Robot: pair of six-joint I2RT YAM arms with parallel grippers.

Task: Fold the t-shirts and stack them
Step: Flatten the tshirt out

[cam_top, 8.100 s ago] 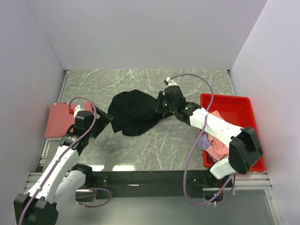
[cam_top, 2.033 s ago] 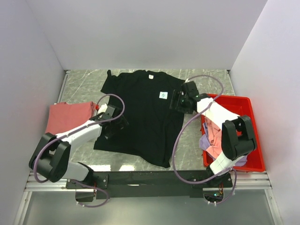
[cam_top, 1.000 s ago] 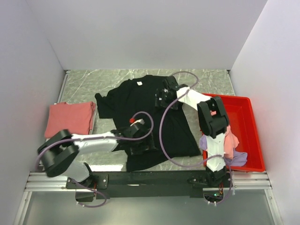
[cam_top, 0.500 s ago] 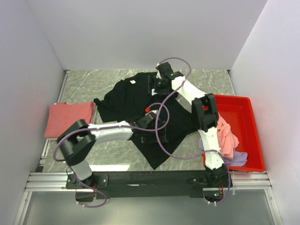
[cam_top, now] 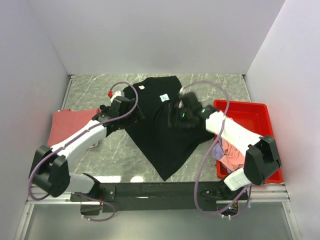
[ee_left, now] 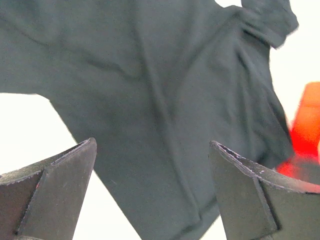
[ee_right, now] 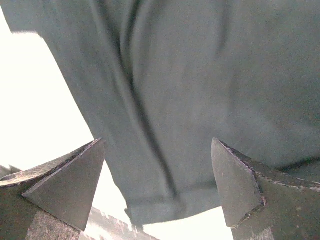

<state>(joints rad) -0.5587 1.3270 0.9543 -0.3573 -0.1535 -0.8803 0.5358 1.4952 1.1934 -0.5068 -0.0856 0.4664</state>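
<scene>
Four t-shirts and one red bin (cam_top: 252,112) share a marble table (cam_top: 95,90). One large black t-shirt (cam_top: 160,135) lies spread at the centre, running diagonally from the far edge toward the near edge, with two small white labels showing near its upper end. One salmon-red t-shirt (cam_top: 62,126) rests folded at the table's left side, well apart from the bin. One pink t-shirt (cam_top: 234,150) and one lavender t-shirt (cam_top: 218,150) sit bunched in the bin's near corner. Two arms reach inward from the near edge. The left gripper (cam_top: 122,107) is at the black shirt's left border, its arm stretched diagonally up from the base. The right gripper (cam_top: 181,114), slightly blurred, is over the shirt's right side, its arm bent back past the bin. Both wrist views show the fingers (ee_left: 55,185) spread wide with nothing pinched between them, black cloth filling the space beyond.
</scene>
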